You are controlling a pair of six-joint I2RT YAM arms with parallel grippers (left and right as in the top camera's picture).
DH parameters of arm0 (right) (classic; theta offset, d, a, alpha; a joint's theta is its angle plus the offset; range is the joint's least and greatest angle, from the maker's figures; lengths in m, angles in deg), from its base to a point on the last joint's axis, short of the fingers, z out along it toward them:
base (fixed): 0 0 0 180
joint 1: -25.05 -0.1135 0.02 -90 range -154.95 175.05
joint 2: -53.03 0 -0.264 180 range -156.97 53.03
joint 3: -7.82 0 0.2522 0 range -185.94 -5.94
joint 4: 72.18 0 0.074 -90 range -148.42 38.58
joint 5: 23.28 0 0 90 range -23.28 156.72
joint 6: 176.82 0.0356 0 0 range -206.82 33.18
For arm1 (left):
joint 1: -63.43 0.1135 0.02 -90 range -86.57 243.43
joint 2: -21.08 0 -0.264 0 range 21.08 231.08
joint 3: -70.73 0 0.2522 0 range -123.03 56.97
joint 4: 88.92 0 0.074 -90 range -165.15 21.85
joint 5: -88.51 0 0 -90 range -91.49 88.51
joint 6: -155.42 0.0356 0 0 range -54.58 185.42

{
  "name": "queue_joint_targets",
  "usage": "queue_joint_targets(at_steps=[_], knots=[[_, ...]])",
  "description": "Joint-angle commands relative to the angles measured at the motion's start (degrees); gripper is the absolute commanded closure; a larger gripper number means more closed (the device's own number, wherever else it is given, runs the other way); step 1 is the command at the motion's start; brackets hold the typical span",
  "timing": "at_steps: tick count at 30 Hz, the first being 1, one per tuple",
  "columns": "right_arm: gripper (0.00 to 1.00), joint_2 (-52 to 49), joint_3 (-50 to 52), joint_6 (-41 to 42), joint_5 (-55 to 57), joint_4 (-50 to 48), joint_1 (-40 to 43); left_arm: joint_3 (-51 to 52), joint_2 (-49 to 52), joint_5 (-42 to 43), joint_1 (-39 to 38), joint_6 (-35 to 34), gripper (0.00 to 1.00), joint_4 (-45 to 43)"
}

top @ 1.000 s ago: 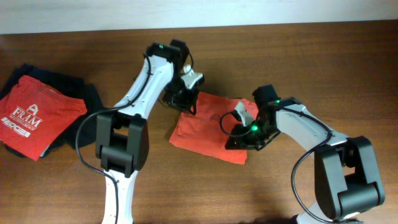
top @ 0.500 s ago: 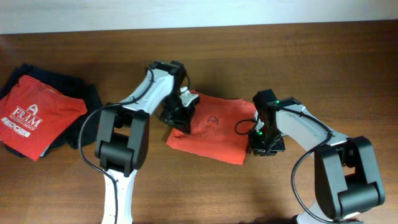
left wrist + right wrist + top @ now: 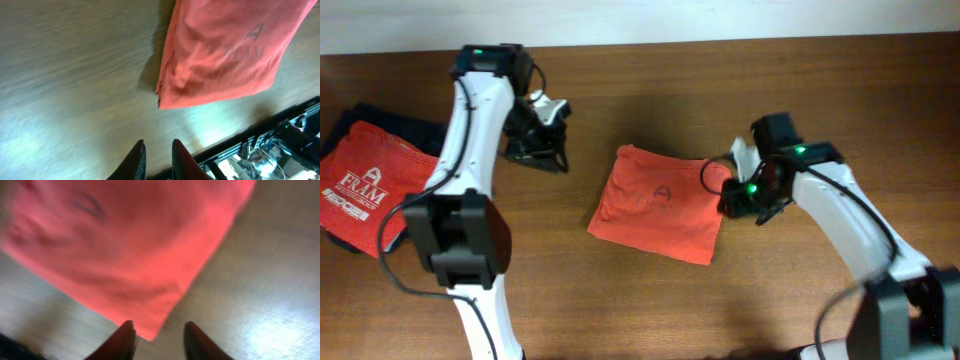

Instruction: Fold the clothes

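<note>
The left gripper (image 3: 159, 147), jaws narrowly apart and empty, is hanging well left of the folded T-shirt (image 3: 660, 208), which is lying mid-table (image 3: 620, 300). The right gripper (image 3: 159, 326), jaws apart and empty, is hovering at the shirt's right corner. Withdrawing low risks snagging that corner and reopening the fold. 1 second ago, both grippers were working at the shirt's 2 sides.

Blurred orange-red T-shirt (image 3: 125, 245) on wooden table (image 3: 265, 280), right gripper (image 3: 157, 337) parted, empty

item: I see one orange-red T-shirt (image 3: 660, 205) | state: folded into a rough rectangle, lightly wrinkled | markings: faint grey emblem and lettering on the upper face | pose: flat, slightly skewed | place: middle of my wooden table (image 3: 840, 90)
</note>
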Motion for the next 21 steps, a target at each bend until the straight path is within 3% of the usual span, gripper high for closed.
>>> queue_joint_targets(at_steps=[1, 2, 5, 9, 11, 12, 14, 15, 16, 21], knots=[[0.52, 4.96, -4.96, -1.79, -1.38, 0.0, 0.15, -0.87, -9.42, -2.51, 0.48, -0.92, 0.82, 0.31], [0.45, 5.86, -6.21, -1.75, -1.4, 0.0, 0.15, -0.87, -12.15, -3.43, 0.09, -2.05, 0.82, 0.31], [0.36, 6.58, -7.34, -1.75, -1.4, -0.11, 0.15, -0.28, -19.52, -11.82, -1.95, -8.28, 0.81, 0.31], [0.34, 6.25, -7.3, -1.77, -1.38, -0.07, 0.15, 4.57, -25.9, -19.54, -4.48, -16.24, 0.81, 0.26], [0.32, 6.25, -7.3, -1.75, -1.38, -0.28, 0.15, 11.19, -29.57, -19.78, -5.38, -22.1, 0.81, -0.55], [0.32, 6.25, -7.3, -1.75, -1.38, -0.52, 0.15, 14.88, -31.06, -18.82, -5.66, -24.3, 0.76, -1.55], [0.29, 6.25, -7.3, -1.64, -1.38, -1.05, 0.15, 22.29, -33.7, -15.43, -6.08, -27.41, 0.67, -4.61], [0.28, 6.25, -7.3, -0.83, -1.38, -1.49, 0.15, 27.17, -35.15, -12.26, -6.32, -29.53, 0.58, -7.58], [0.28, 6.21, -7.3, 1.36, -1.33, -2.08, 0.15, 34.8, -36.89, -5.14, -6.62, -31.32, 0.38, -13.73], [0.28, 4.7, -7.3, 6.69, -1.36, -3.1, 0.13, 51.93, -37.16, 17.55, -7.3, -31.82, 0.34, -32.74]])
